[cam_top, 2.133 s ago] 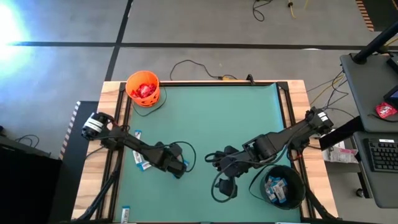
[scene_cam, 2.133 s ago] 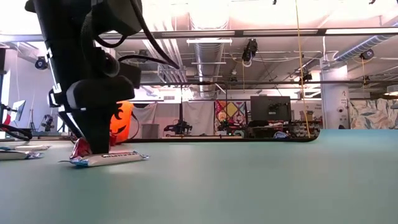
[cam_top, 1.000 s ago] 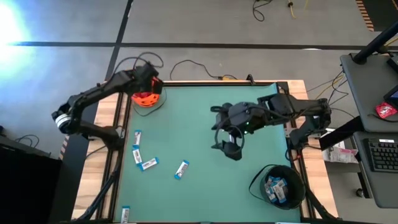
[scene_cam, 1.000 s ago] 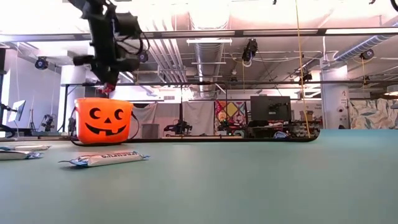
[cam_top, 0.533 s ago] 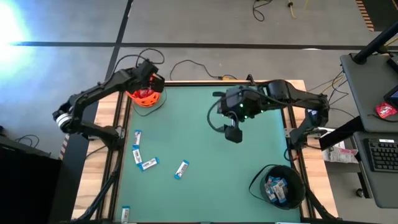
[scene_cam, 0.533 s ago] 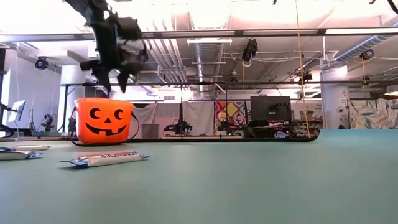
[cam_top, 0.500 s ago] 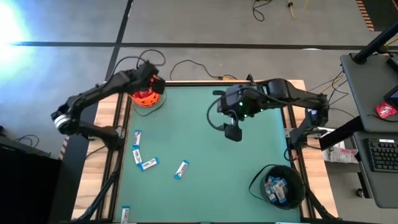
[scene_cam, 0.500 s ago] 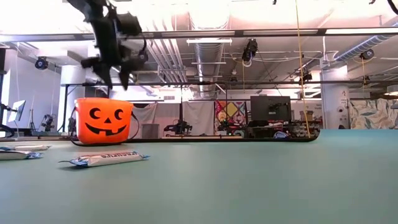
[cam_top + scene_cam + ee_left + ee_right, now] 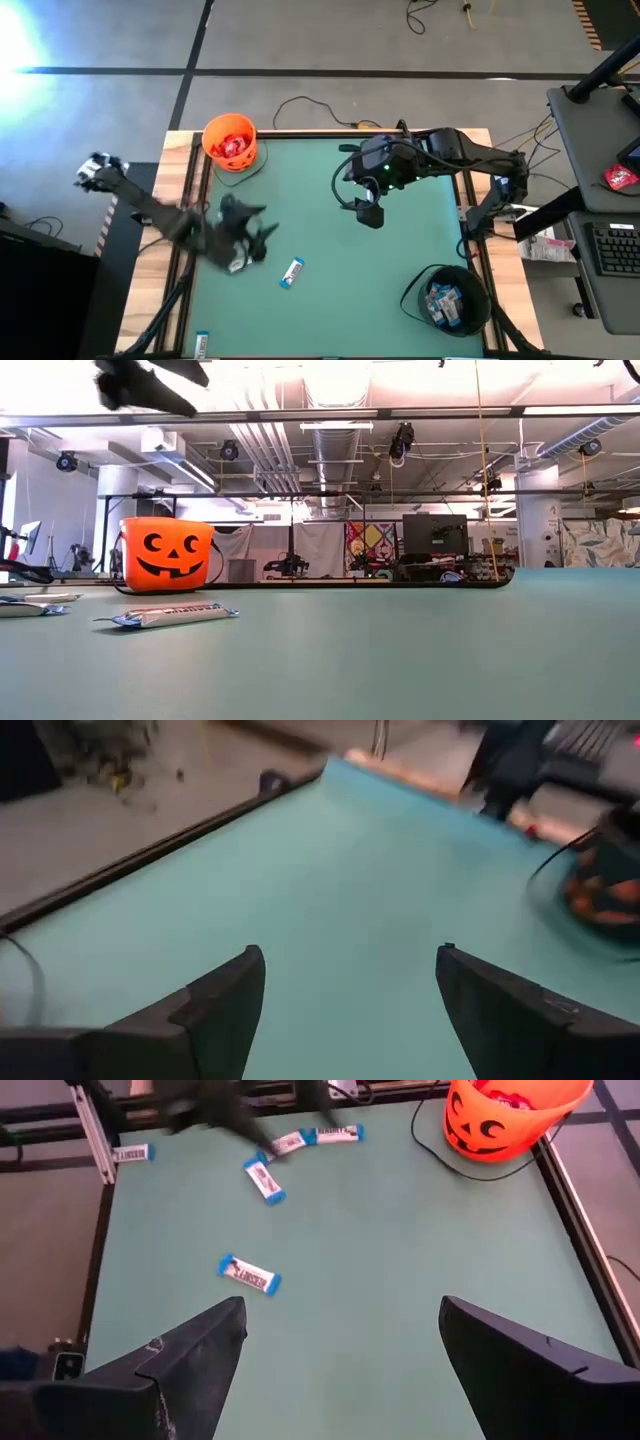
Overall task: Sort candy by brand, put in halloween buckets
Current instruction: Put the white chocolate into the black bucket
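The left pincer (image 9: 258, 232) hangs above the left part of the green tabletop (image 9: 400, 260), and its two fingers (image 9: 225, 995) stand apart with nothing between them. Its picture is smeared in the high view, so the exact pose is hard to read. Just beside it, partly under the arm, lie slim blue-and-white candy bars (image 9: 290, 1142), and one more bar (image 9: 291, 272) lies alone a little toward the middle of the tabletop. Another bar (image 9: 202, 345) lies at the near left edge. The right pincer (image 9: 368, 212) hangs above the far middle of the tabletop, with its fingers (image 9: 190, 1355) also wide apart and empty. The orange bucket (image 9: 231, 141) with the black pumpkin face stands upright at the far left corner, and red candy packets (image 9: 232, 146) lie inside it. The black bucket (image 9: 447, 297) stands at the near right corner and holds blue-and-white bars (image 9: 443, 303). In the low view one bar (image 9: 165, 616) lies flat on the tabletop in front of the orange bucket.
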### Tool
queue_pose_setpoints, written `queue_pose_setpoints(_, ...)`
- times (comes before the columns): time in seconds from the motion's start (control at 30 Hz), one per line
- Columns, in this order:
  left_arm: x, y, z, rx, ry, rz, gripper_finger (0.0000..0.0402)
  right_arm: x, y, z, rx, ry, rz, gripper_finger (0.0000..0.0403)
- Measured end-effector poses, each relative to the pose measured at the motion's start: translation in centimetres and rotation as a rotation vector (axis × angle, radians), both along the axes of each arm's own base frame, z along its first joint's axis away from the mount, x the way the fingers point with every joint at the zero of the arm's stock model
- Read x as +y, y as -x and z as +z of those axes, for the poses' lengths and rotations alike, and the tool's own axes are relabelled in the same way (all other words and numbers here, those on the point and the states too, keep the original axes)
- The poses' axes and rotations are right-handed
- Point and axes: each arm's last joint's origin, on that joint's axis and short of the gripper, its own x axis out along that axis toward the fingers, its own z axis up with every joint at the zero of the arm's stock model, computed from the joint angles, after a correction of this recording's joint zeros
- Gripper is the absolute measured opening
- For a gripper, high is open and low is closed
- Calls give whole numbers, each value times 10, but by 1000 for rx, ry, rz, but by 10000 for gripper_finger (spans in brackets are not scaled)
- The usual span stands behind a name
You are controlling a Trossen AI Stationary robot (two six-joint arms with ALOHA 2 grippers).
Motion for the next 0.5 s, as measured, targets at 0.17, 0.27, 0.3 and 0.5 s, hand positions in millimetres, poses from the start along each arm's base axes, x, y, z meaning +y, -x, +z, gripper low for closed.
queue_pose_setpoints(0.17,-55,6,-38,-194,-3,74,275,1,-4,2,-49,9,-52,325)
queue_pose_setpoints(0.27,-71,-2,-62,-215,0,105,275,2,-4,1,-49,13,-117,325)
queue_pose_setpoints(0.3,-76,-6,-70,-196,-12,104,275,3,-5,0,-46,8,-132,325)
queue_pose_setpoints(0.5,-99,-31,-120,-81,-54,100,275,26,-6,-10,-18,-69,-202,325)
